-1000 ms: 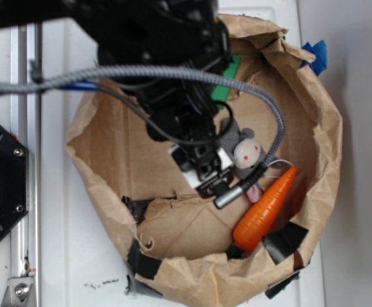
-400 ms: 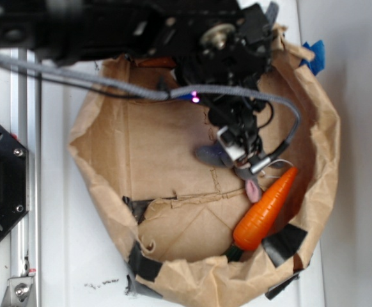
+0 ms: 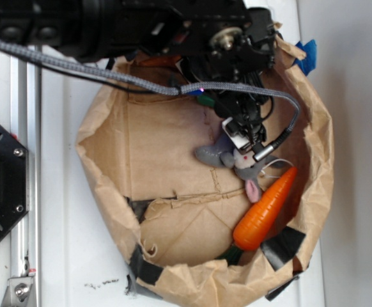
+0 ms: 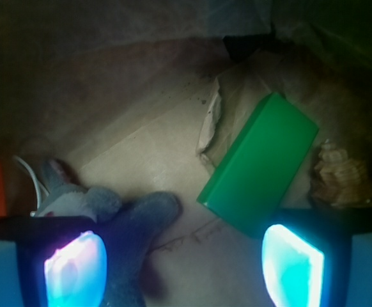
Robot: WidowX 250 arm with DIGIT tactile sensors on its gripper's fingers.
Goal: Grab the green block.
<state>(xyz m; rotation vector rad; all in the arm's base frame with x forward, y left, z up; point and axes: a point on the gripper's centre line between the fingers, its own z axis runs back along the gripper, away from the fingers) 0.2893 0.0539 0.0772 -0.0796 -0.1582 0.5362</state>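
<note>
- Bag (image 3: 109,160): big brown paper bag, rim rolled down, patched with black tape, sits on a white table (image 3: 58,256). Everything is inside it.
- Arm (image 3: 109,25): black, comes in from the top left and covers the far part of the bag in the exterior view.
- Carrot (image 3: 266,211): orange toy, lying near right in the bag, well apart from the block.
- Block (image 4: 259,163): bright green, flat on the bag floor at the far side. Seen well only in the wrist view; the arm hides most of it in the exterior view. Its near end reaches the right pad (image 4: 293,268).
- Mouse (image 3: 227,157): grey plush toy, mid right, under the gripper's left side.
- Gripper (image 4: 185,272): jaws wide apart, nothing held, hanging over the bag floor with the block off toward the right jaw, not centred.
- Handling, my guess: the block looks rigid, light and smooth-faced, so a bit slippery. Best to pinch across the short width on the two long flat sides, near the middle. It lies diagonal to the jaws, so a wrist turn and a shift right seem needed first.
</note>
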